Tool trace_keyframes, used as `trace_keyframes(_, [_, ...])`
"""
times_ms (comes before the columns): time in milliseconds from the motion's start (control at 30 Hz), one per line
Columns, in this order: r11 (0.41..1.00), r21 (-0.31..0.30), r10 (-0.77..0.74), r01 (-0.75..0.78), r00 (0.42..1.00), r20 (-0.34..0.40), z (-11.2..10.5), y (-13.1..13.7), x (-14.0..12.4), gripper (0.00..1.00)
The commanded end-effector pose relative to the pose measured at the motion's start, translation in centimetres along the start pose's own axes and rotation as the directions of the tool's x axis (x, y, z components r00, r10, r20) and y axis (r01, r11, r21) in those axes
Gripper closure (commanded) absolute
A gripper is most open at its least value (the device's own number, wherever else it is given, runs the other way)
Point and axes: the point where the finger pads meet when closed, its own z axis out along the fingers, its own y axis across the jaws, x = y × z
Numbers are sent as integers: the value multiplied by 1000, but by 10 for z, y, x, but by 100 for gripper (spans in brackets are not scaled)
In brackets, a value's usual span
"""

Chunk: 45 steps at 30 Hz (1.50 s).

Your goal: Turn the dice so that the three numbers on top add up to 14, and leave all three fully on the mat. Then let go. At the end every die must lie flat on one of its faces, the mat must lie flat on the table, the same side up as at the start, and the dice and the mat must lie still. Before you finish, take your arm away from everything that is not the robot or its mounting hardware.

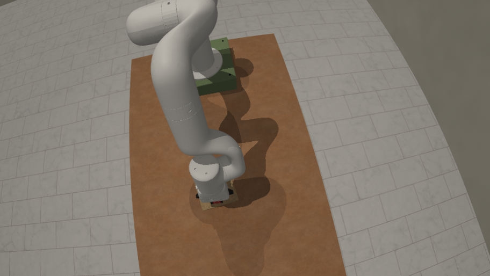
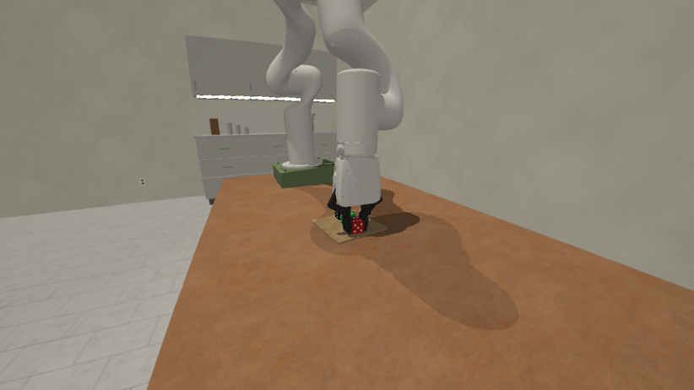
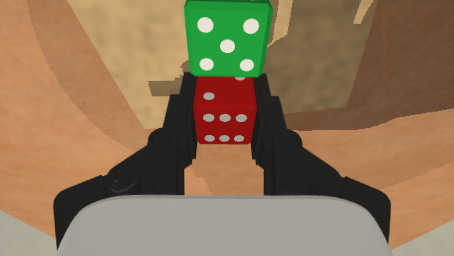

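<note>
My gripper [image 3: 224,92] [image 2: 347,228] is shut on the red die [image 3: 224,111], low over the tan mat. In the wrist view the die's face toward the camera shows six pips. The green die [image 3: 228,38] lies on the mat just beyond the red one, with five pips up. In the exterior view the red die [image 2: 357,225] sits at mat level between the black fingers, and the green die [image 2: 352,214] peeks out behind it. A black die [image 2: 336,214] lies at the mat's far left, partly hidden by the gripper. In the top view the wrist covers most of the mat [image 1: 216,204].
The arm's green base block [image 1: 217,68] stands at the far end of the brown table. The table edges run on both sides of the mat. A white cabinet [image 2: 240,157] stands beyond the table.
</note>
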Motion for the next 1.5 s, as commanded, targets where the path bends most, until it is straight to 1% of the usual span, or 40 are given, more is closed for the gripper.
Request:
trace_keyframes(0, [1000,0,0,0,1000,2,-1,0,-1,73])
trace_keyframes(1067, [1000,0,0,0,1000,2,-1,0,-1,73])
trace_keyframes(1100, [1000,0,0,0,1000,2,-1,0,-1,69])
trace_keyframes(1167, [1000,0,0,0,1000,2,-1,0,-1,69])
trace_keyframes(1200, [1000,0,0,0,1000,2,-1,0,-1,65])
trace_keyframes(1267, [1000,0,0,0,1000,2,-1,0,-1,65])
trace_keyframes(1300, [1000,0,0,0,1000,2,-1,0,-1,61])
trace_keyframes(1367, [1000,0,0,0,1000,2,-1,0,-1,61])
trace_keyframes(1400, [1000,0,0,0,1000,2,-1,0,-1,57])
trace_keyframes(1467, [1000,0,0,0,1000,2,-1,0,-1,57])
